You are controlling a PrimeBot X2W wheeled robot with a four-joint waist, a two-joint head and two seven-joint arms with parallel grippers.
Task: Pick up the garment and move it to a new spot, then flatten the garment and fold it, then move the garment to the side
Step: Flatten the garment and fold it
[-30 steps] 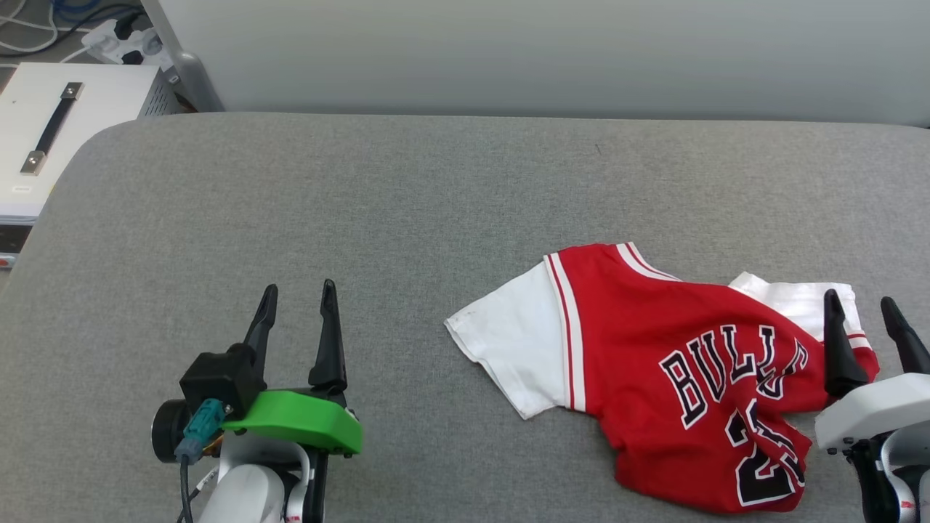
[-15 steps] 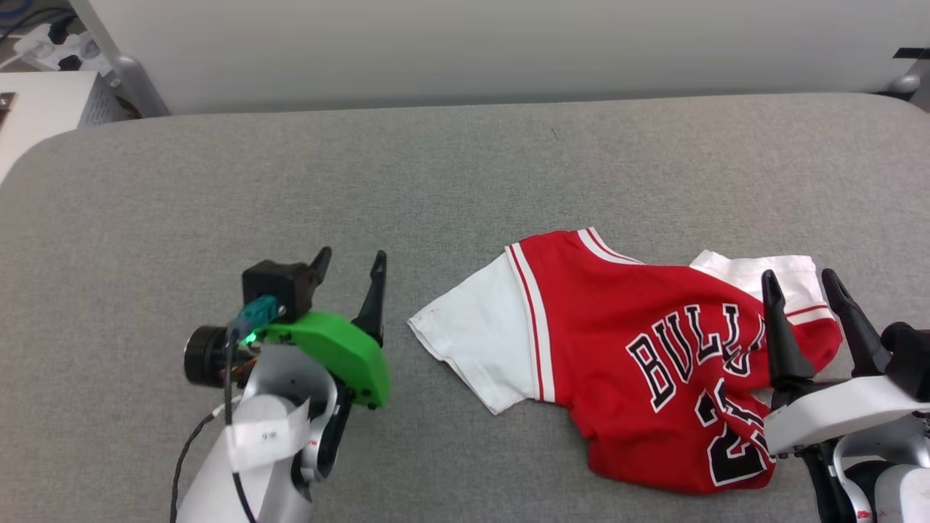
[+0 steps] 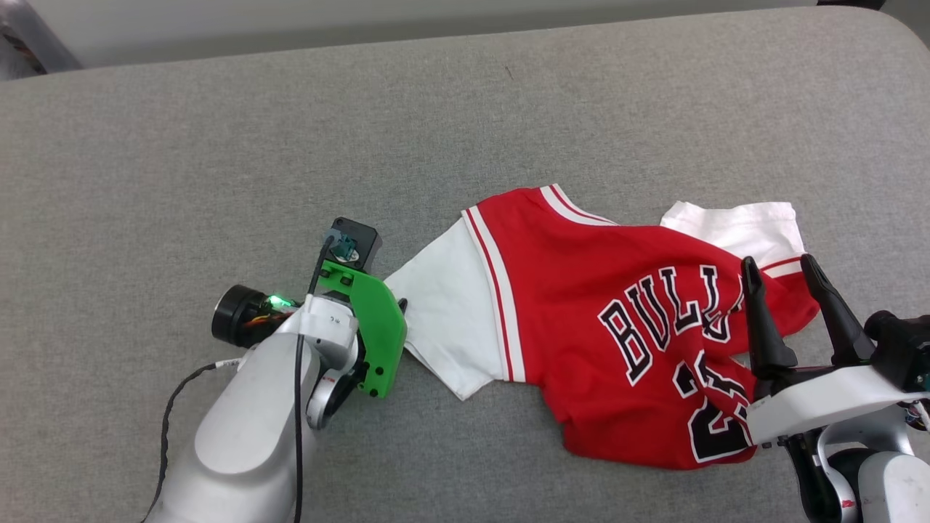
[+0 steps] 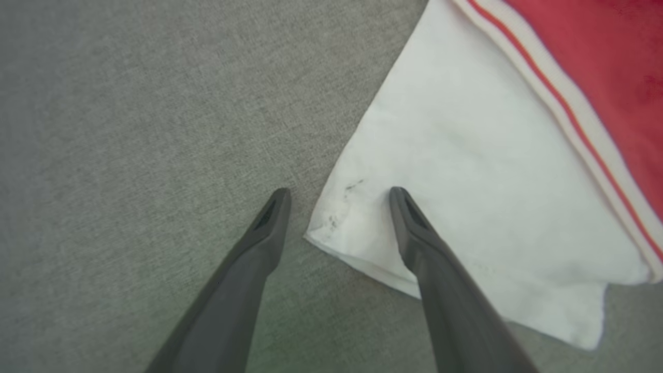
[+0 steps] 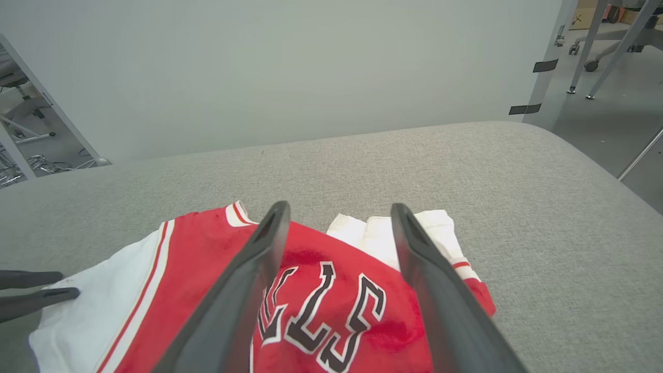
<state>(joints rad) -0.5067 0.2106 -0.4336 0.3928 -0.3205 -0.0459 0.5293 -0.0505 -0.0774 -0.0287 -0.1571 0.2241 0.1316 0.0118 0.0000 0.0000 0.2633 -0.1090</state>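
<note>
Grey cloth-topped table point(image 3: 218, 145), pale wall point(image 5: 259, 77) behind. On it, right of centre, rumpled red jersey T-shirt point(image 3: 567, 269), lettering up, one white sleeve point(image 4: 466, 155) spread flat toward the left. Left end effector point(image 4: 339, 194) spread wide, straddling that sleeve's corner, likely placed so for a pinch and lift. Right end effector point(image 3: 778, 263) likewise agape, empty, poised above the opposite sleeve side, probably for a second hold

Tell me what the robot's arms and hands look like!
The left arm is smooth and silver, with a black cable and a bright green cover behind the left gripper. The right gripper has a white cover. Both have two long, dark, pointed fingers.
</note>
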